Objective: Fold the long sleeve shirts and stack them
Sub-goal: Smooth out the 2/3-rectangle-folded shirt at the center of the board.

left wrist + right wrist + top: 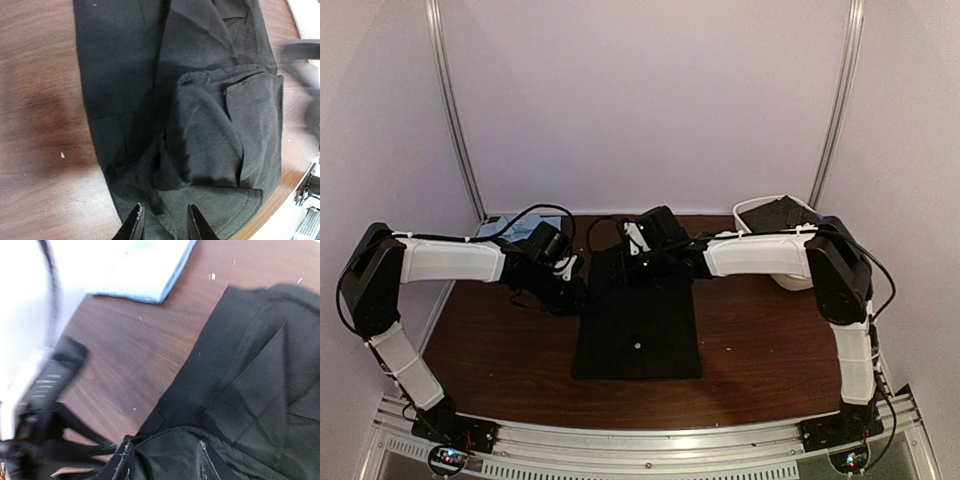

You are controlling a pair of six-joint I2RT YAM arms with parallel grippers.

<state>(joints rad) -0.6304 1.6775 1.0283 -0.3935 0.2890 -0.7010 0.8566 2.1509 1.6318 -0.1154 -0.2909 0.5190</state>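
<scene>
Pincers, my left pincer [162,222] and right pincer [162,460], stood half-parted over the far end of the black shirt [636,320] lying on the worktop [750,340], and whether they gripped its cloth I could not tell; I judged a fold in hand, next needing a firm pinch and an even carry nearward.

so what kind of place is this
Probably a robot test booth, not a home: plain white panel walls on metal frame posts, left arm and right arm bolted to an aluminium rail at a wooden table.

High rear overview, close wrists sharing black shirt [638,322]
</scene>
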